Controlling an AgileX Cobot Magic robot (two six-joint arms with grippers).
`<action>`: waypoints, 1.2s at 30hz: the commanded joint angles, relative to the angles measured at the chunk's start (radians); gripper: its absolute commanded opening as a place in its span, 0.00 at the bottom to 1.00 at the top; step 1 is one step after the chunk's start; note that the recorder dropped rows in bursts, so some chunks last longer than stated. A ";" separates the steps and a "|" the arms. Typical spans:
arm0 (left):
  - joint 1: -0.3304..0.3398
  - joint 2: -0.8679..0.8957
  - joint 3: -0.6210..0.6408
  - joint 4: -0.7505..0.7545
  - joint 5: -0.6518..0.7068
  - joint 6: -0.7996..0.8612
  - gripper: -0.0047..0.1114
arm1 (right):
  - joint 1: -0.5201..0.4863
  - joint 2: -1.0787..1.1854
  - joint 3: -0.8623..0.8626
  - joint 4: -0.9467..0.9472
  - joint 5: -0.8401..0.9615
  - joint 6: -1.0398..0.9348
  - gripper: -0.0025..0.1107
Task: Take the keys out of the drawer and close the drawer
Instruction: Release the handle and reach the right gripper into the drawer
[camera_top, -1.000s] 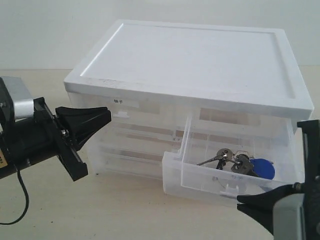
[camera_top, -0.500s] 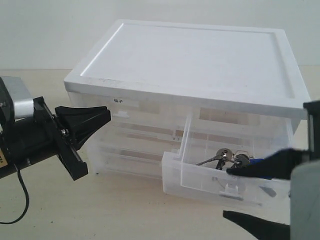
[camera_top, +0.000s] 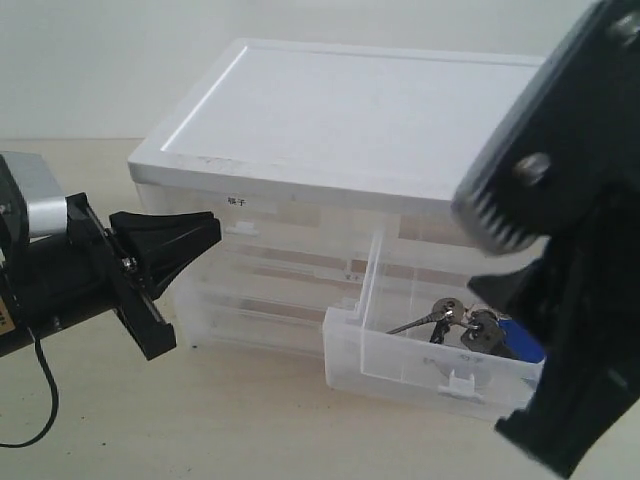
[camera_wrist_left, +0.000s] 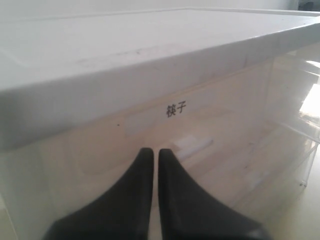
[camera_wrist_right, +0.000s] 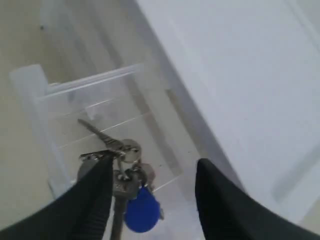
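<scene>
Clear plastic hides nothing here: the keys (camera_top: 478, 328) lie inside the pulled-out drawer (camera_top: 400, 368), around the middle of its width, with the blue fob (camera_wrist_right: 141, 212) among them. The right gripper (camera_wrist_right: 152, 162) hangs over the bunch with its fingers partly open, grasping nothing. One finger appears to be over the ring. To pick well, it should drop straight down so the ring sits between both fingers, clear of the drawer walls, and close on the ring rather than a loose blade. The left gripper (camera_top: 205, 232) is clenched on nothing — near the cabinet (camera_top: 380, 110) front. Count: one bunch, one fob, one open drawer, two grippers.
</scene>
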 joint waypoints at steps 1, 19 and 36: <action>-0.003 0.003 -0.011 -0.034 -0.002 -0.001 0.08 | -0.033 0.080 -0.011 0.042 0.000 -0.038 0.42; -0.003 0.003 -0.011 -0.012 -0.002 -0.001 0.08 | -0.457 0.226 -0.038 0.621 -0.241 -0.612 0.42; -0.003 0.003 -0.011 -0.005 -0.002 -0.007 0.08 | -0.457 0.318 -0.053 0.518 -0.180 -0.569 0.10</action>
